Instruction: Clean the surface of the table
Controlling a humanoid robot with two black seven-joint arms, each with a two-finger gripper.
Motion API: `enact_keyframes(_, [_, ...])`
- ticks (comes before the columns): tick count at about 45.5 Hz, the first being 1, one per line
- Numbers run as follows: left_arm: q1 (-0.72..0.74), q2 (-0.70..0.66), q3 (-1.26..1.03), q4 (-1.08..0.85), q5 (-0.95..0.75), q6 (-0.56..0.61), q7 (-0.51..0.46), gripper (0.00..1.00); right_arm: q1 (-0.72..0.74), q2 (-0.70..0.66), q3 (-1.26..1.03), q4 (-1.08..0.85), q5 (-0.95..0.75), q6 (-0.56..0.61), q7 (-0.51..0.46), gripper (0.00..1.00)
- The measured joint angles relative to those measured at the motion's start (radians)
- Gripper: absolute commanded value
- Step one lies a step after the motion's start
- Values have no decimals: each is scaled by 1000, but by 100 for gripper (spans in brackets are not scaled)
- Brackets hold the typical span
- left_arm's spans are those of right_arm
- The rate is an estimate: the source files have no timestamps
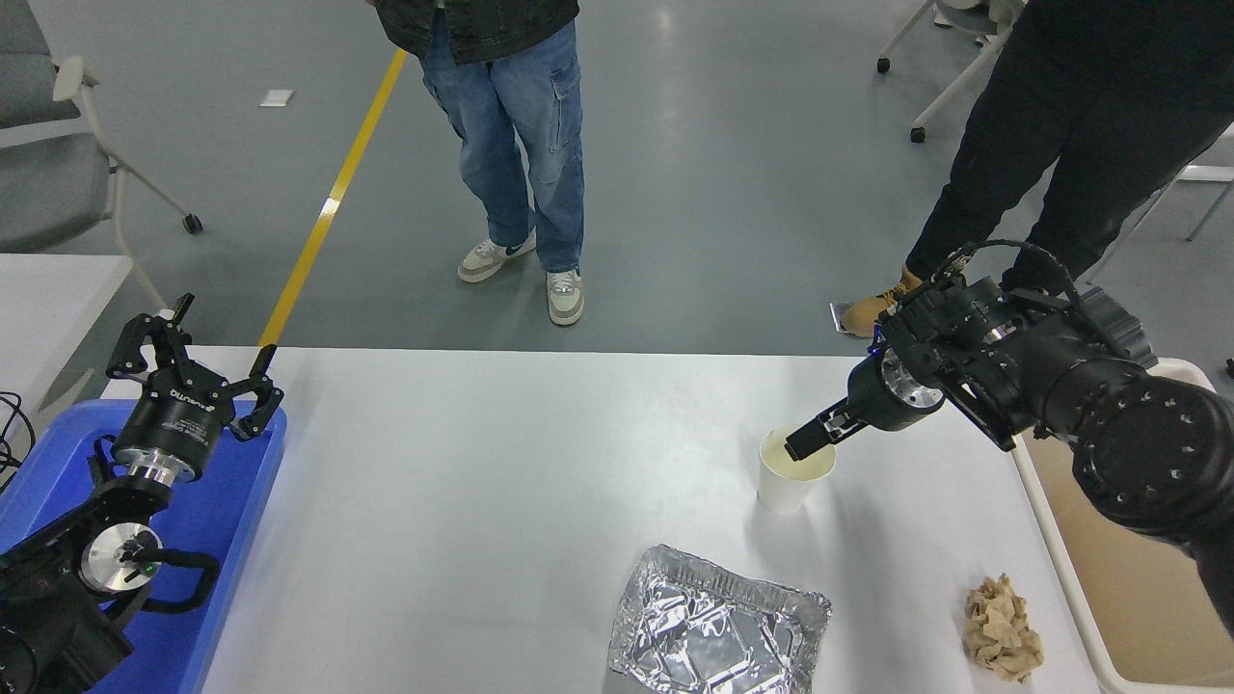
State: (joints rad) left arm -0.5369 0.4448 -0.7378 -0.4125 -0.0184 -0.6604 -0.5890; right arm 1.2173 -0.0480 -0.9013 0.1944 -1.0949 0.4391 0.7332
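The white table surface [463, 501] carries a white paper cup [783, 487], upright at right of centre. A crumpled foil tray [718, 627] lies at the front edge, and a wad of brown crumpled paper [1003, 627] lies at the front right. My right gripper [808, 443] comes in from the right. Its narrow tips dip into the cup's mouth at the far rim and are open, not yet shut on that rim. The cup stands on the table. My left gripper [198, 352] is open and empty, parked at the lower left over the blue tray [241, 540].
A white bin [1051, 549] with a tan inside stands off the table's right end. A smaller white table [48, 289] is at the far left. Two people stand beyond the far edge, one in jeans [521, 145] and one in black trousers [1041, 145].
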Motion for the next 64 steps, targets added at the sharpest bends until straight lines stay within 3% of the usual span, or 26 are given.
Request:
enact_keyframes(21, [0, 0, 0, 0, 0, 0, 0, 100, -47, 4, -3, -47, 0, -31, 1, 79])
enact_keyframes(25, [0, 0, 0, 0, 0, 0, 0, 100, -51, 6, -3, -49, 0, -37, 3, 69])
enact_keyframes(31, [0, 0, 0, 0, 0, 0, 0, 100, -57, 8, -3, -51, 0, -49, 5, 44])
enact_keyframes(46, [0, 0, 0, 0, 0, 0, 0, 100, -62, 18, -13, -53, -1, -65, 9, 0])
enact_keyframes(64, [0, 0, 0, 0, 0, 0, 0, 100, -59, 23, -17, -53, -2, -69, 20, 0])
